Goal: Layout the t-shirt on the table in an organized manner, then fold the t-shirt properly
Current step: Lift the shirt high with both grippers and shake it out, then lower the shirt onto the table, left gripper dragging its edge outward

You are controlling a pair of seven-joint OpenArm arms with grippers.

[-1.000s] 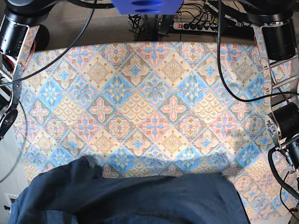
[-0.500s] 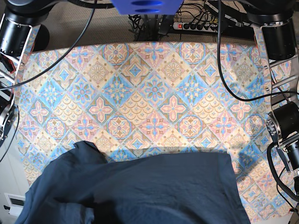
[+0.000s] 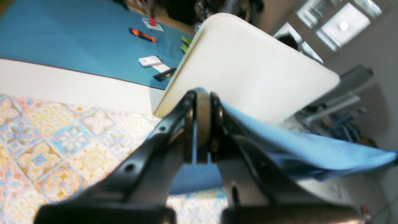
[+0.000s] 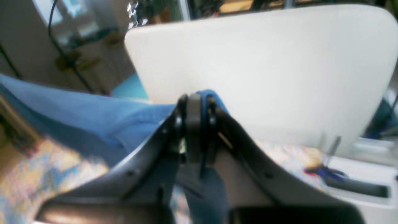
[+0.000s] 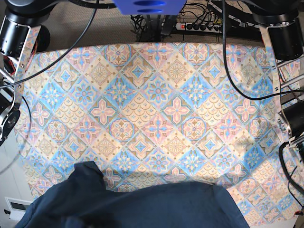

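Observation:
The dark navy t-shirt [image 5: 142, 206] hangs between my raised grippers over the near edge of the patterned table [image 5: 156, 109], with a sleeve lump rising at its left. Neither gripper shows in the base view. In the left wrist view my left gripper [image 3: 202, 105] is shut on an edge of the t-shirt [image 3: 311, 149], which stretches away to the right. In the right wrist view my right gripper [image 4: 197, 105] is shut on another part of the t-shirt [image 4: 77, 109], and the fabric runs off to the left. The cloth is held up above the table in both wrist views.
Arm columns stand at the table's left [image 5: 14, 38] and right [image 5: 285, 38] sides. A power strip with cables [image 5: 199, 26] lies beyond the far edge. A white panel [image 3: 248, 62] and a blue mat with an orange tool [image 3: 143, 35] are behind the left gripper.
The shirt's far edge swung out over the table half a second ago and has now dropped back toward the near edge. Both grippers stay shut on the fabric.

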